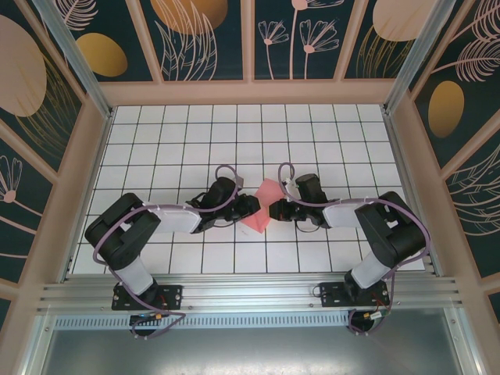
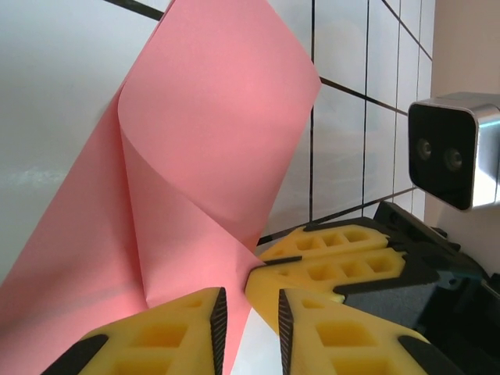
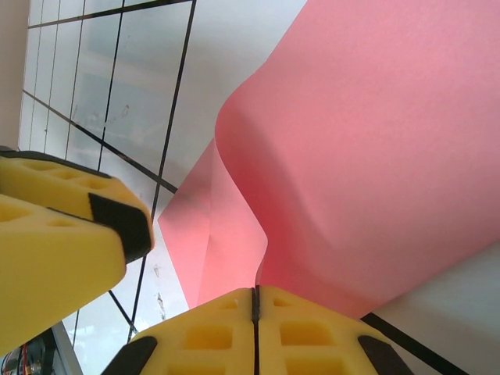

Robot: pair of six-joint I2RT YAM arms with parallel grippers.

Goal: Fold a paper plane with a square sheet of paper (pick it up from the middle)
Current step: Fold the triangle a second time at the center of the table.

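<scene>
**Overhead view.** I see the square sheet of paper (image 1: 263,205) at the middle of the white gridded table (image 1: 195,133), raised and curled. It lies between my left hand (image 1: 250,208) and my right hand (image 1: 279,209), which reach in from opposite sides and nearly meet at it. One corner points toward the far wall and the opposite corner toward the arm bases.

**Left wrist view.** The sheet rises from the fingers as a loose roll, one flap curling over another, with the table tiles beyond it. The yellow fingers (image 2: 156,340) of the left hand stand a little apart. The paper's lower edge reaches into the gap and lies against the dark pad on the left side of the view, with a bare strip of white beside it. I read this hand as slightly spread, not clamped. The right hand's fingers meet the same lower edge just beside it.

**Right wrist view.** The right hand's fingers (image 3: 312,336) are pressed together, leaving only a thin seam. The pink sheet comes straight out of that seam and bulges upward, so this hand is pinching the paper. The left hand's fingers sit close on the left side of the view.
</scene>
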